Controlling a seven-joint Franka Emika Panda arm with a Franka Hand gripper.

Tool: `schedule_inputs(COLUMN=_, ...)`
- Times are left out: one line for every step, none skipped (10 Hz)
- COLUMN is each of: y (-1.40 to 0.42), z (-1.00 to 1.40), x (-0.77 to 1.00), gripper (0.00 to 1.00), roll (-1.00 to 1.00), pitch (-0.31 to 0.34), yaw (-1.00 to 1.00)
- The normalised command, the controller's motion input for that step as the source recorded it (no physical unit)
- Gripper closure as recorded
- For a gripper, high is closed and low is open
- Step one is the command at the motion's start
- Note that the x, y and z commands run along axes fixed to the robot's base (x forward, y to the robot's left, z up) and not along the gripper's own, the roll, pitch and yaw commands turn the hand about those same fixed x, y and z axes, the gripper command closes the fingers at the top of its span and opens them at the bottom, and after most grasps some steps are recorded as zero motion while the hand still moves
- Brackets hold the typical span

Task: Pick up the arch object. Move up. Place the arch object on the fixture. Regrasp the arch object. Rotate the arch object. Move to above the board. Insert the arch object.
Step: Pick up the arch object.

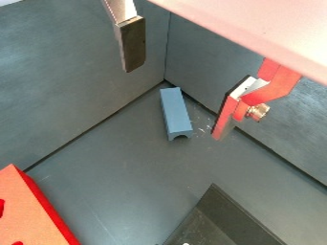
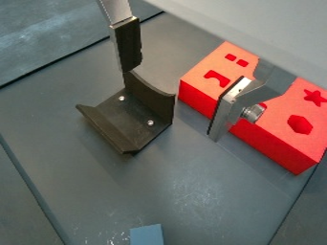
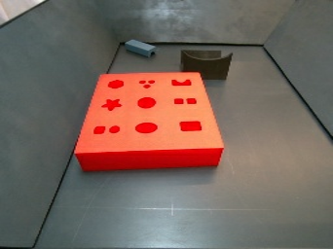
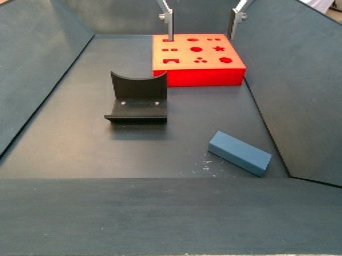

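Wrist views: the hand (image 1: 192,81) hangs released above the floor, its two silver fingers (image 1: 132,43) well apart with nothing between them. The arch object (image 1: 174,114) lies flat on the grey floor (image 1: 115,163) near a corner of the walls. In a wrist view the fixture (image 2: 132,117) stands just beside the board (image 2: 255,105), with a corner of the arch object at the picture's edge.

Side views: the arch object (image 3: 139,46) lies by the back wall, well apart from the board (image 3: 146,117); the fixture (image 3: 205,62) stands off to one side, apart from both. In a side view the fingers (image 4: 167,15) hang above the board's far edge, and the arch object (image 4: 239,153) lies in the foreground.
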Motion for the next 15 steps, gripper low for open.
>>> schedule_inputs(y=0.0, z=-0.01, x=0.0, gripper=0.0, roll=-0.04, pitch=0.0, yaw=0.0)
schedule_inputs(y=0.05, z=0.0, x=-0.01, gripper=0.0, roll=0.0, pitch=0.0, yaw=0.0)
schedule_inputs(y=0.3, z=-0.73, x=-0.33, gripper=0.0, roll=0.05, pitch=-0.171, yaw=0.09)
schedule_inputs(y=0.36, z=-0.83, x=-0.33, gripper=0.0, roll=0.2, pitch=-0.187, yaw=0.61)
schedule_inputs(y=0.21, z=-0.95, x=-0.21, gripper=0.0, roll=0.13, pitch=-0.171, yaw=0.8)
schedule_inputs(y=0.21, z=-0.95, x=-0.21, gripper=0.0, roll=0.12, pitch=-0.171, yaw=0.8)
schedule_inputs(y=0.22, z=-0.96, x=-0.2, gripper=0.0, roll=0.11, pitch=-0.166, yaw=0.8)
schedule_inputs(y=0.35, z=-0.99, x=-0.18, gripper=0.0, roll=0.06, pitch=-0.149, yaw=0.7)
schedule_inputs(y=0.53, z=-0.97, x=-0.01, gripper=0.0, roll=0.0, pitch=-0.03, yaw=0.53)
schedule_inputs(y=0.66, z=-0.73, x=0.06, gripper=0.0, roll=-0.06, pitch=0.141, yaw=0.28)
schedule_inputs(y=0.68, z=-0.54, x=0.09, gripper=0.0, roll=-0.12, pitch=0.223, yaw=0.13)
schedule_inputs(y=0.62, z=-0.46, x=0.13, gripper=0.0, roll=-0.16, pitch=0.253, yaw=0.13)
schedule_inputs(y=0.52, z=-0.37, x=0.13, gripper=0.0, roll=-0.22, pitch=0.286, yaw=0.13)
schedule_inputs(y=0.18, z=-0.37, x=0.29, gripper=0.0, roll=-0.26, pitch=0.291, yaw=0.23)
schedule_inputs(y=0.0, z=-0.51, x=0.21, gripper=0.0, roll=-0.18, pitch=0.256, yaw=0.24)
